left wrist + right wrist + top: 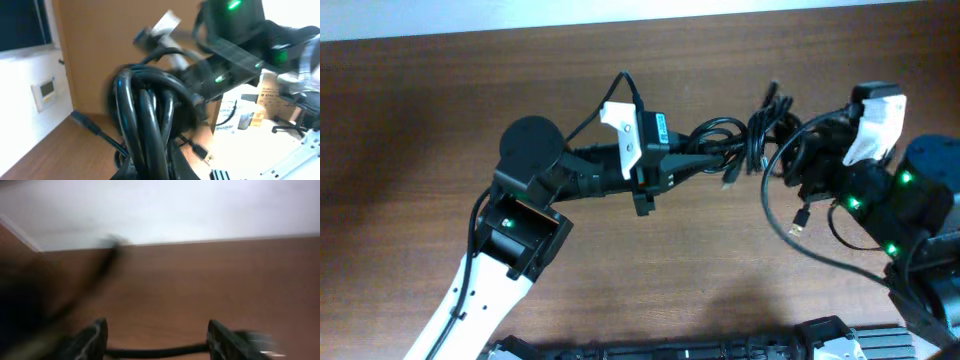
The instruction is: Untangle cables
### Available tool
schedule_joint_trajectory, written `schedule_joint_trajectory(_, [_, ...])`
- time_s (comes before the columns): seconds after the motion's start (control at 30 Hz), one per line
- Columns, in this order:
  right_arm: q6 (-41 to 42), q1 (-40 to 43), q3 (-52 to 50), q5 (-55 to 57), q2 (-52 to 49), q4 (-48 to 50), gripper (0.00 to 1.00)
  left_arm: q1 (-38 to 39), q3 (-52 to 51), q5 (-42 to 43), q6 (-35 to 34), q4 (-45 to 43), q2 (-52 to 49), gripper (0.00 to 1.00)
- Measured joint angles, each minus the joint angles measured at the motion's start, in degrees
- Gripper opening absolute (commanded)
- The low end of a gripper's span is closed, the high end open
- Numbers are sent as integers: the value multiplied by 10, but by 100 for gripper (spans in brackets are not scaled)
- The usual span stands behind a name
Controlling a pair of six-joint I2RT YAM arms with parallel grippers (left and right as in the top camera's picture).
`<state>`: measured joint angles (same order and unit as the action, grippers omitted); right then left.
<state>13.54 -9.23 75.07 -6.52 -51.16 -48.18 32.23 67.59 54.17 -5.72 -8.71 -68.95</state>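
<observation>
The cables [745,135] are a knot of thin black loops held above the wooden table between my two arms. My left gripper [710,158] reaches in from the left and is shut on the bundle's left end. In the left wrist view the looped cables [150,110] fill the middle, pinched at my left gripper [160,167]. One strand trails down to a metal-tipped plug [802,216]. My right gripper [798,152] is at the bundle's right side. In the blurred right wrist view my right gripper [157,335] stands open, with a single cable strand [155,352] running across between its fingers.
The brown table [470,80] stretches to the left and front. A black frame [720,345] lies along the near edge. A white strip borders the far edge [820,8]. My right arm's body [910,200] takes up the right side.
</observation>
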Motion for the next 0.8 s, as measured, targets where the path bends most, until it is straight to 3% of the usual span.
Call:
schedule_joint_trajectory(0.2, [0, 1, 0, 167, -11, -59, 62, -80, 0, 31, 0, -6, 9, 0])
schedule_joint_trajectory(0.33, [0, 1, 0, 153, -11, -47, 62, -106, 0, 31, 0, -1, 12, 0])
schedule_joint_trajectory(0.4, [-3, 1, 0, 112, -8, -31, 63, -112, 0, 31, 0, 7, 12, 0])
schedule_joint_trajectory(0.53, [-90, 2, -1, -118, 12, 61, 63, -115, 0, 31, 31, 45, 13, 0])
schedule_joint_trajectory(0.7, [-122, 2, -2, -358, 16, 133, 63, -115, 1, 31, 170, 116, 14, 0])
schedule_joint_trajectory(0.8, [-116, 2, -2, -448, 16, 167, 63, -115, 1, 30, 246, 133, 14, 0])
